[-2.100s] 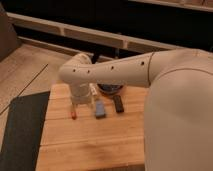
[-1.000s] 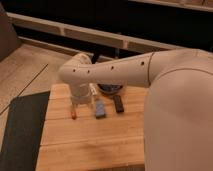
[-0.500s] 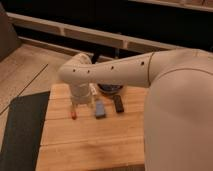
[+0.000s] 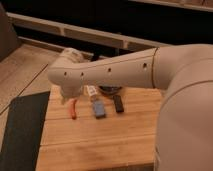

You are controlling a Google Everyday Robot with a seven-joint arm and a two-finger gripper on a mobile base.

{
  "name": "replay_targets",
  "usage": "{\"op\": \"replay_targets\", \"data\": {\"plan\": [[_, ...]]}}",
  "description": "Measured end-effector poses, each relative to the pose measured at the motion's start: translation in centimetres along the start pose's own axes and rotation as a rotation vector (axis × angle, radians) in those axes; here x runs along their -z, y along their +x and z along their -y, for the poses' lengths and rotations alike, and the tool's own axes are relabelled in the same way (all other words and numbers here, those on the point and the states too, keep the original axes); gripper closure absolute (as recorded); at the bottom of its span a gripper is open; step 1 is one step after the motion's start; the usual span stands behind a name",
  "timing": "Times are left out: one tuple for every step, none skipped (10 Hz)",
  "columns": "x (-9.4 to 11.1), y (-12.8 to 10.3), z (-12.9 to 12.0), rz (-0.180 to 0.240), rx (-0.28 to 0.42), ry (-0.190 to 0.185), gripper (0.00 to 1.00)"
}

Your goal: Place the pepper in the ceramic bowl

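The pepper [image 4: 74, 110] is a slender red-orange thing lying on the wooden table [image 4: 100, 140] at the left. My gripper [image 4: 69, 98] hangs from the white arm's end high above the pepper's upper end, mostly hidden by the arm. The ceramic bowl [image 4: 111, 91] is dark and round, at the back of the table, partly hidden behind my forearm.
A blue block [image 4: 98, 108] and a black block [image 4: 118, 103] lie right of the pepper. A small cream cup [image 4: 91, 91] stands behind the blue block. My large white arm [image 4: 150, 70] crosses the scene from the right. A dark mat [image 4: 20, 130] lies left of the table.
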Motion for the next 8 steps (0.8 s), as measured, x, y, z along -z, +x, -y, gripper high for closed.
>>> {"op": "replay_targets", "data": {"plan": [[1.2, -1.0, -1.2, 0.06, 0.052, -0.021, 0.35], [2.3, -1.9, -2.2, 0.114, 0.098, -0.036, 0.35], [2.5, -2.1, -2.5, 0.124, 0.108, -0.04, 0.35], [2.5, -2.1, -2.5, 0.124, 0.108, -0.039, 0.35], [2.5, -2.1, -2.5, 0.124, 0.107, -0.04, 0.35], [2.3, -2.2, -2.4, 0.126, 0.107, -0.041, 0.35], [1.7, -2.8, -2.0, 0.137, 0.096, -0.04, 0.35], [0.5, -3.4, -1.6, 0.139, 0.077, -0.057, 0.35]]}}
